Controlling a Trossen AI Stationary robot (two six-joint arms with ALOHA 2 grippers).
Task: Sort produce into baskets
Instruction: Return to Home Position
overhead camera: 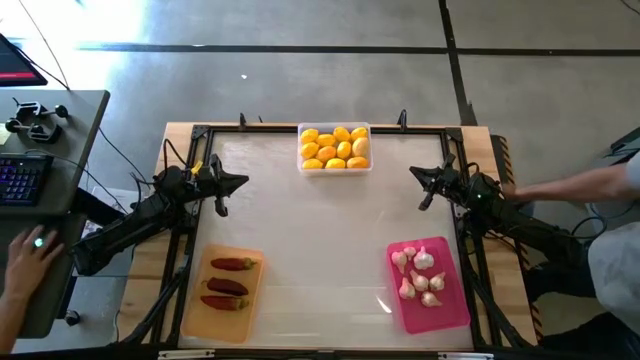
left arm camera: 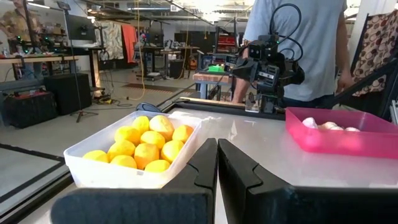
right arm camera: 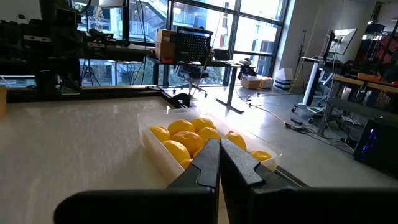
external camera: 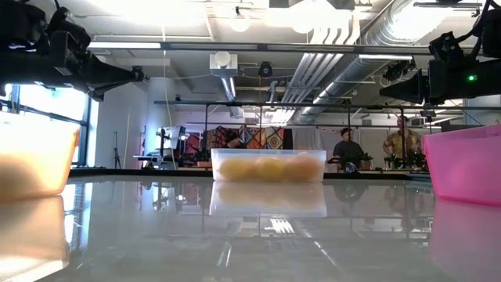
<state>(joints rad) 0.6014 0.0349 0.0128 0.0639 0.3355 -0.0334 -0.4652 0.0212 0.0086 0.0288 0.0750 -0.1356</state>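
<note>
Several yellow-orange fruits point(overhead camera: 335, 148) fill the clear basket point(overhead camera: 303, 160) at the table's far edge. Three dark red chili peppers point(overhead camera: 227, 285) lie in the orange basket point(overhead camera: 196, 318) at the near left. Several whitish garlic bulbs point(overhead camera: 422, 273) lie in the pink basket point(overhead camera: 455, 310) at the near right. My left gripper point(overhead camera: 240, 182) hovers shut and level over the table's left side, with nothing in it; its fingers point(left arm camera: 217, 163) meet. My right gripper point(overhead camera: 415, 174) hovers shut and level over the right side, likewise with nothing in it, fingers point(right arm camera: 219, 160) together.
Bare white tabletop point(overhead camera: 320, 240) spreads between the three baskets. A person's arm point(overhead camera: 560, 190) reaches in behind the right arm, and a hand point(overhead camera: 25, 255) rests at a desk with a keyboard point(overhead camera: 20, 180) left of the table. People stand in the room beyond.
</note>
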